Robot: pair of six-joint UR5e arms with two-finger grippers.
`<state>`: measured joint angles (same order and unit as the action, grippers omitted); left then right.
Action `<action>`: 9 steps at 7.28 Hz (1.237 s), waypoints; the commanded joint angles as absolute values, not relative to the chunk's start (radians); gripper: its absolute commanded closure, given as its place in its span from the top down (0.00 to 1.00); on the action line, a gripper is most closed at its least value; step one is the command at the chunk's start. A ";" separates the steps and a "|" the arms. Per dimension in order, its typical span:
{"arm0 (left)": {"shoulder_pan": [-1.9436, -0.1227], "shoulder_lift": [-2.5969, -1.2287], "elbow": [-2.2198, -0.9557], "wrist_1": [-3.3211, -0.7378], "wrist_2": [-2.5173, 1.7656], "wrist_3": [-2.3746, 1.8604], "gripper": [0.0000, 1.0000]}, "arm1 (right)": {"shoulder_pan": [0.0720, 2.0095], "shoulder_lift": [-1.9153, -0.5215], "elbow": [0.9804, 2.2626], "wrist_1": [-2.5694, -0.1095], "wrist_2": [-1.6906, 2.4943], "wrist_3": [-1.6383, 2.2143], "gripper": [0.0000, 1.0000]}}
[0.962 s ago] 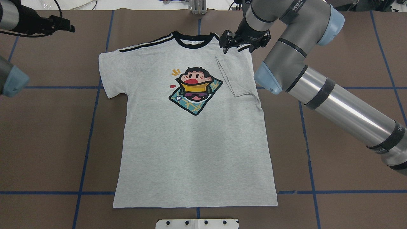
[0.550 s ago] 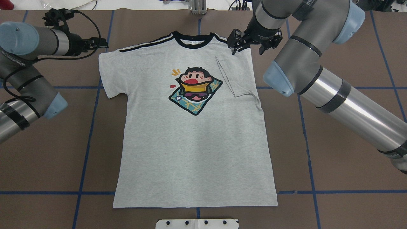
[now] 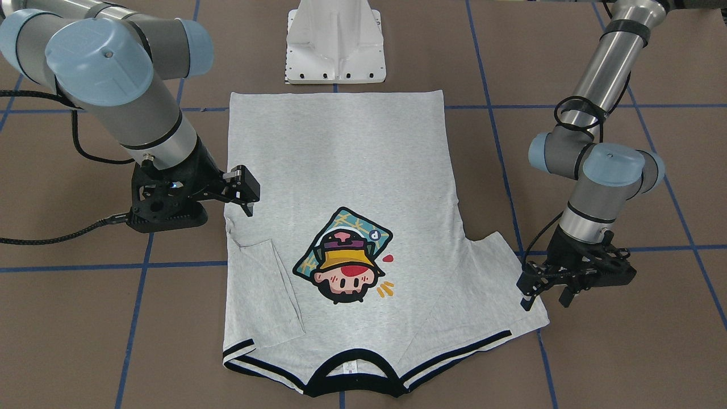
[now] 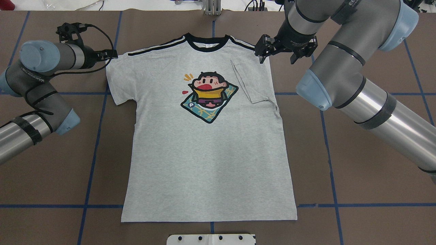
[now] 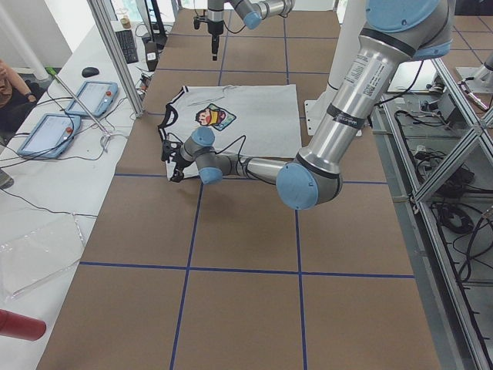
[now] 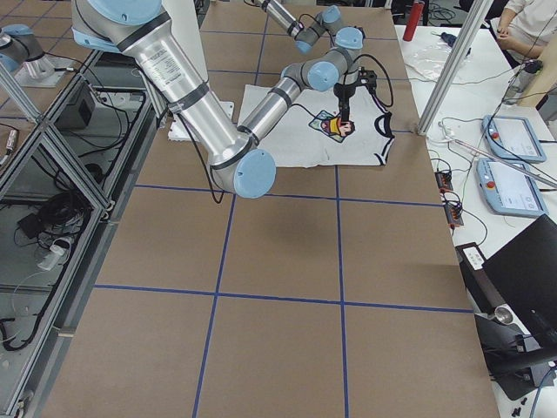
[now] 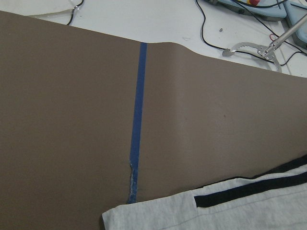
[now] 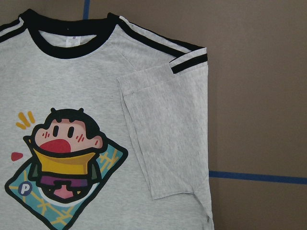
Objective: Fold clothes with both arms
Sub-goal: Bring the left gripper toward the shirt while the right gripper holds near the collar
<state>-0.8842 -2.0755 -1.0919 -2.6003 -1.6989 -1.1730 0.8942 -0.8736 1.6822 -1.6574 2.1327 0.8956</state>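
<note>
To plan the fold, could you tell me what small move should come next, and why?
Probably lower the open left gripper onto the spread-out sleeve beside it and grasp its edge: the other sleeve is already folded inward, while this one lies flat.

Left wrist view: T-shirt (image 7: 158, 218) cut off at 5 o'clock edge. Right wrist view: cartoon print (image 8: 62, 163) clipped at 7 o'clock.
</note>
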 commanded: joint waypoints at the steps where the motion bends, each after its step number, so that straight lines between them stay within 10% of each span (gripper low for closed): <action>1: -0.865 -2.100 -1.049 -2.599 -1.661 -1.170 0.90 | 0.896 -0.877 1.681 -1.660 2.132 0.894 1.00; 9: -0.867 -2.102 -1.039 -2.591 -1.660 -1.106 0.60 | 0.897 -0.879 1.671 -1.651 2.131 0.894 1.00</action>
<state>-0.8666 -2.1016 -1.0407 -2.5910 -1.6598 -1.1078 0.8971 -0.8790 1.6717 -1.6534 2.1307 0.8943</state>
